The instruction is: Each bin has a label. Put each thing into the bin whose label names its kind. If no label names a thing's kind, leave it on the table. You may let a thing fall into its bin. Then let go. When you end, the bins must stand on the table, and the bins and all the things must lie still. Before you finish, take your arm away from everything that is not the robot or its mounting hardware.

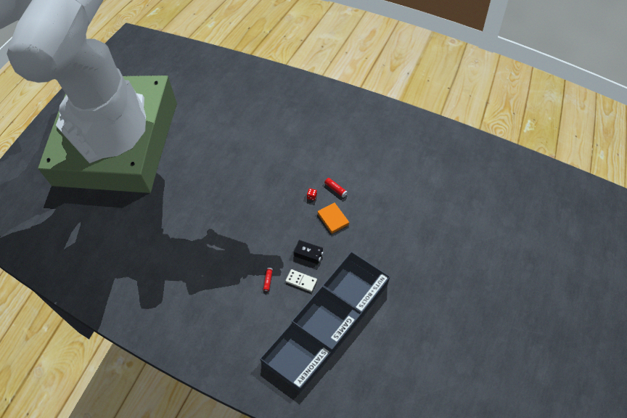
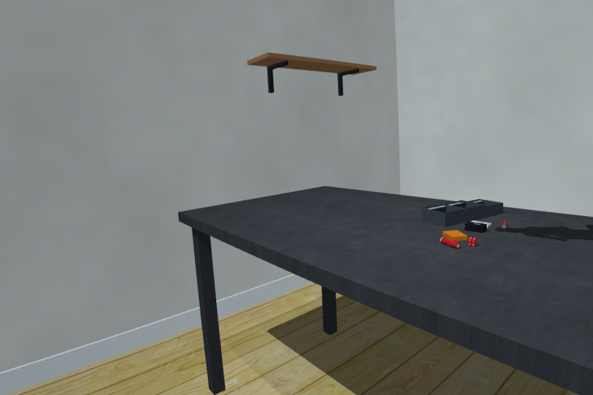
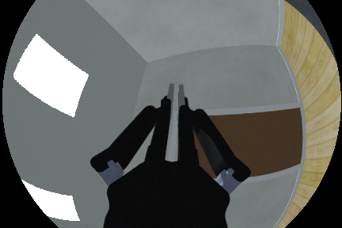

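Observation:
My gripper is shut with nothing between its fingertips; it points at the walls, away from the things. On the table lie a red die, a larger red battery, an orange box, a black 9V-type battery, a white domino and a smaller red battery. Three joined dark bins are labelled NUTS+BOLTS, GAMES and STATIONERY. No things show inside them in the top view.
The arm's green base block stands on the dark table at the left in the top view. The arm's shadow reaches the smaller red battery. A wooden shelf hangs on the wall in the exterior view.

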